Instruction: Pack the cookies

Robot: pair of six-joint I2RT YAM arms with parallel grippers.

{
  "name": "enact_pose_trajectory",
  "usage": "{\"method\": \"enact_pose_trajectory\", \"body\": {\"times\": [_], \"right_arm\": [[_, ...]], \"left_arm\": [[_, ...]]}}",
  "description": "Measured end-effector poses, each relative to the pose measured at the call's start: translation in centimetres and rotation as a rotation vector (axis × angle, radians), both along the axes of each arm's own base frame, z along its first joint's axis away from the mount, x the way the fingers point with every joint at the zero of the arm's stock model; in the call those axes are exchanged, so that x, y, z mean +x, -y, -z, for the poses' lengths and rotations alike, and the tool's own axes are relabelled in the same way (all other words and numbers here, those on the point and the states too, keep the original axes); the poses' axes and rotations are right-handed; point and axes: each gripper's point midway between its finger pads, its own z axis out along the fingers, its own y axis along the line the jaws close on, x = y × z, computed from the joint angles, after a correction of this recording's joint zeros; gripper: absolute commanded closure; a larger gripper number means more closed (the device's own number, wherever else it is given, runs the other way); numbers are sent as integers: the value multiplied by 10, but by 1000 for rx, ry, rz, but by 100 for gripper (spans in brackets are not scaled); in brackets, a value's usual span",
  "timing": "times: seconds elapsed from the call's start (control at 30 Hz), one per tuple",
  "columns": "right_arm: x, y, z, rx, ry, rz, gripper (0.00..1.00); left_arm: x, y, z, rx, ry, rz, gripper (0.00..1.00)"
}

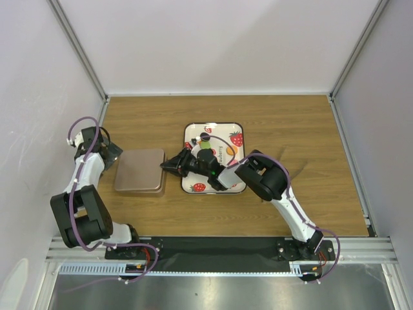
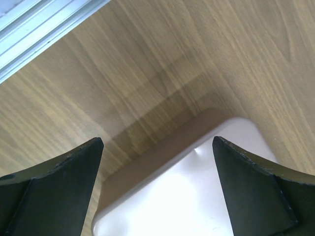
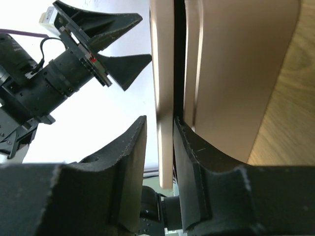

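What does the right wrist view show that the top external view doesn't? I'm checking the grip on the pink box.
Only the right wrist view: the right gripper around a thin edge of the pink box, with a dark slit between two pink layers.
Only the top external view: the strawberry-print tray holding cookies, and both arm bases.
Both: the pink box, the open left gripper beside it, and the wooden table.

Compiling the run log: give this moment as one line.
left gripper open over pink box | right gripper around box edge | cookies on tray
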Motion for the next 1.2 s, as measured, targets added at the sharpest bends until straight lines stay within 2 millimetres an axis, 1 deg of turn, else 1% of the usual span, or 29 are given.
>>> {"method": "enact_pose_trajectory", "body": {"times": [0.2, 0.33, 0.43, 0.57, 0.63, 0.8, 0.97, 1.07, 1.2], "right_arm": [[2, 12, 2, -8, -5, 14, 66], [3, 14, 5, -17, -8, 16, 66], [4, 15, 8, -33, -3, 18, 62], [2, 17, 9, -60, 13, 15, 62], [2, 18, 9, -73, 26, 14, 59], [2, 20, 11, -104, 56, 19, 49], [2, 22, 18, -136, 70, 20, 40], [3, 22, 21, -157, 85, 23, 37], [1, 22, 22, -188, 114, 23, 36]], "left_arm": [[10, 2, -2, -13, 38, 20, 0], [15, 5, 0, -26, 48, 34, 0], [18, 7, 3, -39, 49, 50, 0], [23, 10, 8, -56, 54, 66, 0], [26, 12, 11, -67, 55, 78, 0], [32, 17, 17, -98, 60, 108, 0], [34, 19, 18, -103, 63, 122, 0], [35, 21, 18, -112, 68, 131, 0], [36, 24, 19, -115, 70, 138, 0]]}}
